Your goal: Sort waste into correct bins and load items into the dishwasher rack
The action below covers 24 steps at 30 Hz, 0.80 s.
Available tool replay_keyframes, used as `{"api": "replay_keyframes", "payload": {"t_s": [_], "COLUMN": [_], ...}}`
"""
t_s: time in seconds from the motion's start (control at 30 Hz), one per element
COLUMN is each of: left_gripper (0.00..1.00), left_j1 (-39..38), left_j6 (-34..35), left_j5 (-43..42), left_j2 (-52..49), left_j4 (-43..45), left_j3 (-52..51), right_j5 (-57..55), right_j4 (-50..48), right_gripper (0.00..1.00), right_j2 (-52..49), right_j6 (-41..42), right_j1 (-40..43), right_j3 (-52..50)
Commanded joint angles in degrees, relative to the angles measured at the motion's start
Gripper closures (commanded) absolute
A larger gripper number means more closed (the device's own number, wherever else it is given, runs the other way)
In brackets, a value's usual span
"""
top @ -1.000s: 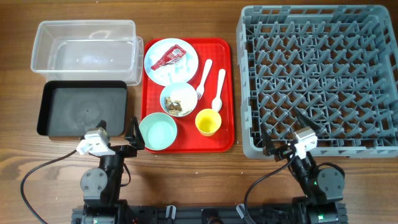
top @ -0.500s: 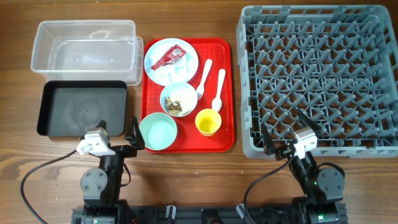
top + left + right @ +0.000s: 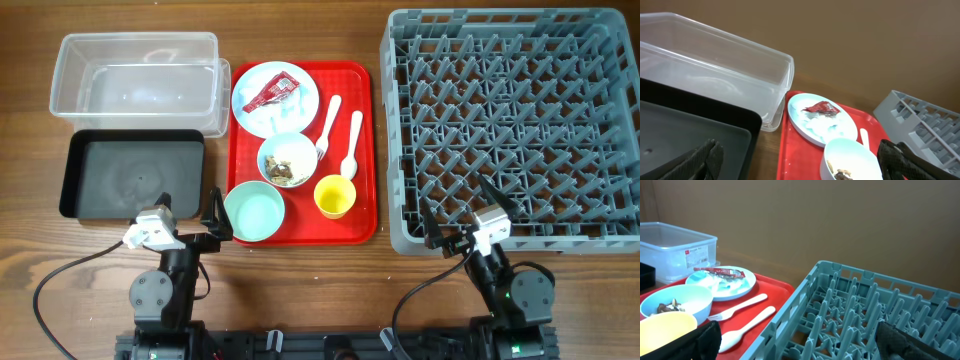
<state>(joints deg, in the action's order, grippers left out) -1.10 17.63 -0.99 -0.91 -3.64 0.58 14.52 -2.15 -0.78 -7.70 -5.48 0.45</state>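
Note:
A red-and-white wrapper [image 3: 271,92] with white tissue lies on the pale blue plate [image 3: 275,98] at the back of the red tray [image 3: 300,225]. A pale blue-white bowl [image 3: 287,159] holds brownish scraps. A mint green bowl [image 3: 254,212], a yellow cup [image 3: 335,196], a white fork [image 3: 327,126] and a spoon [image 3: 351,146] also sit on the tray. The clear tub [image 3: 137,82] and black tray [image 3: 132,174] are at the left. The grey rack [image 3: 515,125] is at the right. My left gripper [image 3: 215,216] is open and empty near the mint bowl. My right gripper [image 3: 458,218] is open and empty at the rack's near edge.
Bare wooden table lies along the front edge around both arm bases. In the left wrist view the plate [image 3: 822,119] and scrap bowl [image 3: 850,160] are ahead. In the right wrist view the fork [image 3: 740,307] and spoon [image 3: 742,327] lie left of the rack [image 3: 875,315].

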Motion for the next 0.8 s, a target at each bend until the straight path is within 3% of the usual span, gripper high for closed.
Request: {"api": "replay_keyframes", "payload": {"t_s": [0.0, 0.17, 0.37, 0.6, 0.77], "left_gripper": [0.00, 0.00, 0.00, 0.00, 0.00], "left_j1": [0.3, 0.3, 0.3, 0.3, 0.2], "left_j6": [-0.7, -0.5, -0.5, -0.8, -1.0], "left_j5": [-3.1, -4.3, -4.4, -6.1, -6.4], "left_j2": [-0.2, -0.5, -7.1, -26.3, -42.6], "left_j4": [2.2, 3.0, 1.6, 0.2, -8.3], "left_j3": [-0.2, 1.6, 9.3, 24.5, 40.3], "right_j5": [-0.1, -0.3, -0.5, 0.6, 4.8], "right_j4": [-0.3, -0.4, -0.3, 0.8, 8.4], "right_gripper": [0.00, 0.00, 0.00, 0.00, 0.00], "right_j2": [0.0, -2.8, -13.7, -34.1, -46.1], "right_j6": [1.9, 1.9, 1.9, 1.9, 1.9], "right_j1": [-0.2, -0.2, -0.2, -0.2, -0.2], "right_j3": [1.3, 5.2, 13.6, 28.9, 41.6]}}
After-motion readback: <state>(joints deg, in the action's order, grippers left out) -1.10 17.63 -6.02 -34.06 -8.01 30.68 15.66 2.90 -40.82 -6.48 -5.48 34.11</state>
